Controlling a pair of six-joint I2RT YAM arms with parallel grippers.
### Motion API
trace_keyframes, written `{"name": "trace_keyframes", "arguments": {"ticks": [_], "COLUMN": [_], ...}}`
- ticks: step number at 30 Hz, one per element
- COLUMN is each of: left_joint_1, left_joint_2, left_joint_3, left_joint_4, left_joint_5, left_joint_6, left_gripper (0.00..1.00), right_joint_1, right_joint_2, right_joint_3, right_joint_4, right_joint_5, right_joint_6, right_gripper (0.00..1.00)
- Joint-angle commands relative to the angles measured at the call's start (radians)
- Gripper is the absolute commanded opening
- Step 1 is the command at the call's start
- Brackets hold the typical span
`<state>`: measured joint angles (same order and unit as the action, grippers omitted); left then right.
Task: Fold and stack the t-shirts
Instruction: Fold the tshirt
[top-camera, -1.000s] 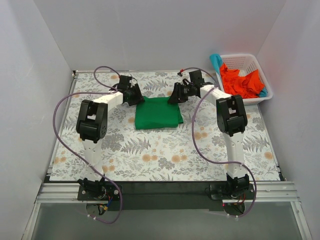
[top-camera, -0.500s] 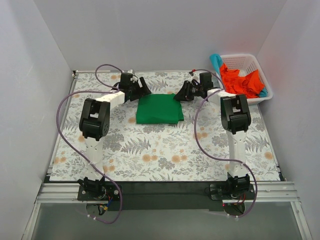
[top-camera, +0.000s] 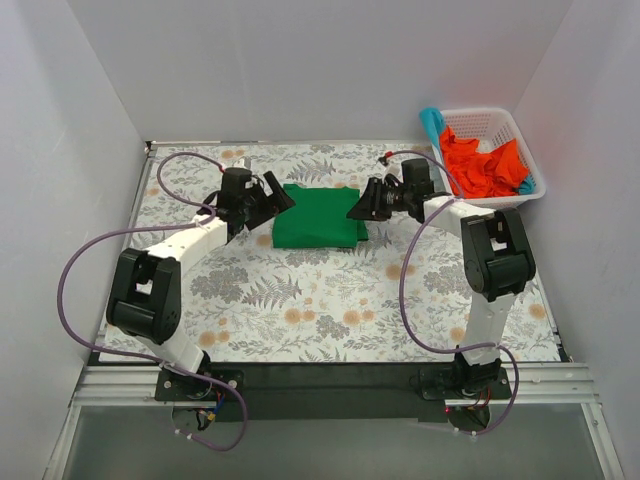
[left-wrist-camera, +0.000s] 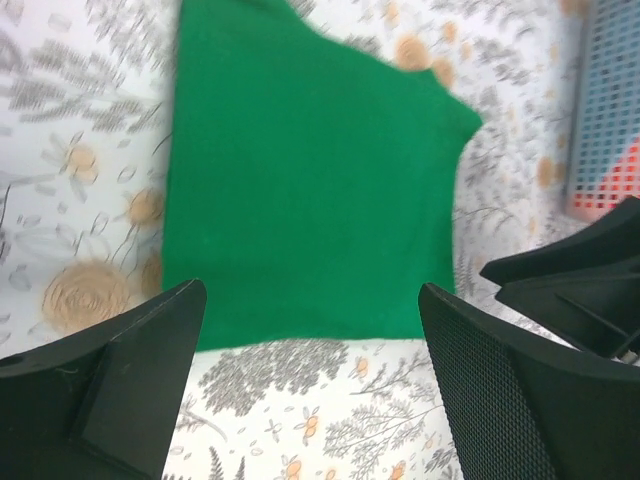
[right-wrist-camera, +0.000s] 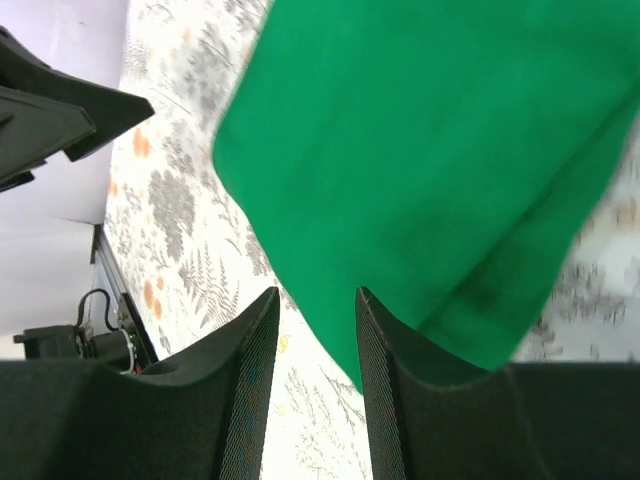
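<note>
A bright green t-shirt (top-camera: 318, 215) lay folded into a flat rectangle on the floral desk (top-camera: 300, 310), toward the far side and about midway between left and right. The left arm (top-camera: 190, 240) reached to the shirt's left edge. Its jaws were spread wide and released, with nothing between them. In the left wrist view the cloth (left-wrist-camera: 300, 180) sat just beyond the fingers (left-wrist-camera: 110, 370).

The right arm (top-camera: 495, 250) reached to the shirt's far right corner. Its jaws stood partly apart, desk pattern showing in the gap, and they clamped no cloth. The green fabric (right-wrist-camera: 430, 150) lay just past the fingertips (right-wrist-camera: 430, 420).

At the far right corner, well apart from the green shirt, a white lattice basket (top-camera: 500, 113) held a heap of orange-red t-shirts (top-camera: 480, 160), and a teal-blue t-shirt (top-camera: 432, 120) hung over its far left rim.
</note>
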<state>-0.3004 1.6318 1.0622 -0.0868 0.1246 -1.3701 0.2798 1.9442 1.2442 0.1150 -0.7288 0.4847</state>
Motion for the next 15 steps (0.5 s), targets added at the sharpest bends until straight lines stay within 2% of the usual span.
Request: {"name": "trace_keyframes", "arguments": {"ticks": [1, 5, 10, 15], "left_joint_1": [0.000, 0.000, 0.000, -0.014], "left_joint_2": [-0.013, 0.010, 0.089, 0.146], "left_joint_3": [-0.056, -0.067, -0.036, -0.016], "left_joint_4": [-0.077, -0.080, -0.080, -0.074], "left_joint_5": [-0.059, -0.065, -0.028, -0.006], "left_joint_6": [-0.037, -0.043, -0.047, -0.050], "left_gripper": [0.88, 0.88, 0.87, 0.78], "right_joint_1": [-0.001, 0.001, 0.010, 0.032], "right_joint_2": [-0.073, -0.114, -0.102, -0.048], "right_joint_3": [-0.087, -0.166, -0.180, -0.155], "right_joint_4": [0.012, 0.009, 0.014, 0.034], "right_joint_5": [0.086, 0.143, 0.129, 0.085], "right_joint_6": [0.011, 0.044, 0.057, 0.068], "right_gripper": [0.44, 0.45, 0.45, 0.44]}}
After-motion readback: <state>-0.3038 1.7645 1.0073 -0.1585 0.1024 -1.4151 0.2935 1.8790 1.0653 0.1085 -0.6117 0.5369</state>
